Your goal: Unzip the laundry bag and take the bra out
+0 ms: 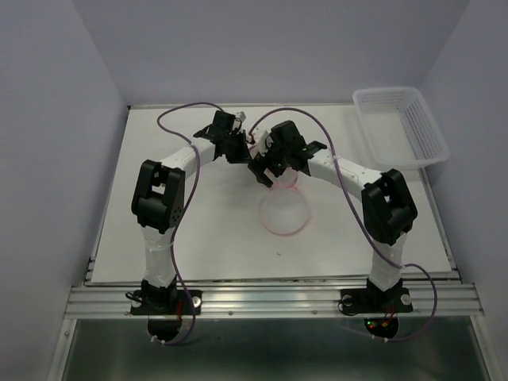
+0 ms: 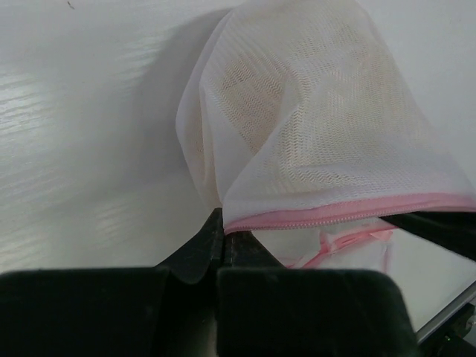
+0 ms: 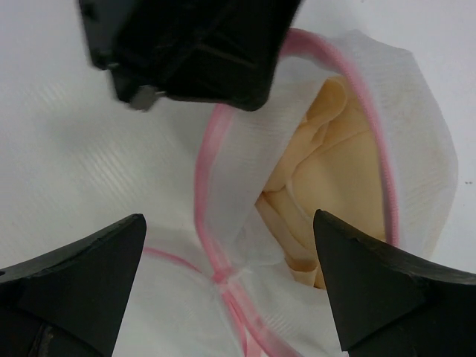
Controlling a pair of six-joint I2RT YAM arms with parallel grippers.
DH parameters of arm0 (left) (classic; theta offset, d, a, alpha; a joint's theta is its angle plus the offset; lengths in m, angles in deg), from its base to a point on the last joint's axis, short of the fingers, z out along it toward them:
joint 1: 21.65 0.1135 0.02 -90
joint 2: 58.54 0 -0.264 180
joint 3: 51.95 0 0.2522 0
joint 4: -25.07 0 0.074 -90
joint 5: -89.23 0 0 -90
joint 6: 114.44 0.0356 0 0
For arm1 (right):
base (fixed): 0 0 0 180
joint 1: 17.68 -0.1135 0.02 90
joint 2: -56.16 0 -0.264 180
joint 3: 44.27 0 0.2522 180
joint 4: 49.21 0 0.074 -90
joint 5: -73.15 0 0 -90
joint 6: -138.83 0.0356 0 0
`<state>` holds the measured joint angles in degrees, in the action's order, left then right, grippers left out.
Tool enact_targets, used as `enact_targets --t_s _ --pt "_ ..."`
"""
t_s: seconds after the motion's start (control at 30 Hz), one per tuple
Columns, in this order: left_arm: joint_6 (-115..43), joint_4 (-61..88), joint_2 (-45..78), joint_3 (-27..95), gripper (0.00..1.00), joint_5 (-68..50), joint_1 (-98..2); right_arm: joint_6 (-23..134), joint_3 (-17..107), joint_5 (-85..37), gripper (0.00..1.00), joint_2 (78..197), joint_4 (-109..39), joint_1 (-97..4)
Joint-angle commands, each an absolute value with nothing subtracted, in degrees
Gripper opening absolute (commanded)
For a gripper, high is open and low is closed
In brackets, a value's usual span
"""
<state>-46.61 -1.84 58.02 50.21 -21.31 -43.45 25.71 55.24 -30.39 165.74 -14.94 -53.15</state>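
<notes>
The laundry bag [image 1: 284,211] lies mid-table [image 1: 198,238], its twelve o'clock edge hidden overhead by both arms. The peach bra [image 3: 335,171] is only partly seen inside. Translucent mesh is pinched by the closed left gripper [image 2: 222,238]; the right gripper [image 3: 228,223] is held wide open, empty, above the pink zipper rim [image 3: 204,163]

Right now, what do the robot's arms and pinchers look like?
The left arm and right arm are white tubes with chunky black joints. A thin purple cable loops along each. The left gripper and right gripper are black, with pointy wedge fingers. Tiny lights glow at the right base.
</notes>
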Motion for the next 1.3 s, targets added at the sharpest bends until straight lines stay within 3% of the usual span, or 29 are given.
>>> enact_targets --t_s 0.0,0.53,0.83,1.03,1.07,1.1,1.17,1.2,1.27 --pt "-46.1 -1.1 53.2 49.2 0.0 -20.8 -43.7 35.1 60.4 -31.2 1.0 167.0 -17.3 -49.3" --pt "-46.3 0.6 52.5 47.9 0.0 -23.2 -44.7 54.9 64.2 -28.5 1.0 173.8 -16.6 -45.0" --pt "-47.8 1.3 52.4 48.0 0.0 -23.0 -46.9 63.6 64.7 -12.7 0.99 176.6 -18.4 -46.9" --pt "-48.0 1.5 52.8 47.7 0.0 -23.5 -47.1 66.8 66.4 -9.7 0.91 180.1 -19.8 -48.1" --pt "-48.1 1.6 52.8 47.6 0.0 -23.6 -47.1 67.1 66.4 -8.2 0.86 180.4 -19.9 -48.1" --pt "-48.0 1.9 52.9 47.5 0.0 -23.6 -47.2 67.0 66.3 -7.5 0.67 180.3 -20.4 -48.7" --pt "-48.3 1.8 53.0 47.6 0.0 -23.3 -47.1 66.3 65.7 -6.6 0.44 179.8 -20.8 -48.7" --pt "-48.3 1.7 53.1 47.8 0.0 -23.3 -47.1 65.9 65.6 -6.6 0.21 179.4 -20.9 -49.2" --pt "-48.7 1.3 53.5 48.3 0.0 -22.3 -47.1 64.0 64.6 -7.0 0.12 177.2 -21.1 -49.2"
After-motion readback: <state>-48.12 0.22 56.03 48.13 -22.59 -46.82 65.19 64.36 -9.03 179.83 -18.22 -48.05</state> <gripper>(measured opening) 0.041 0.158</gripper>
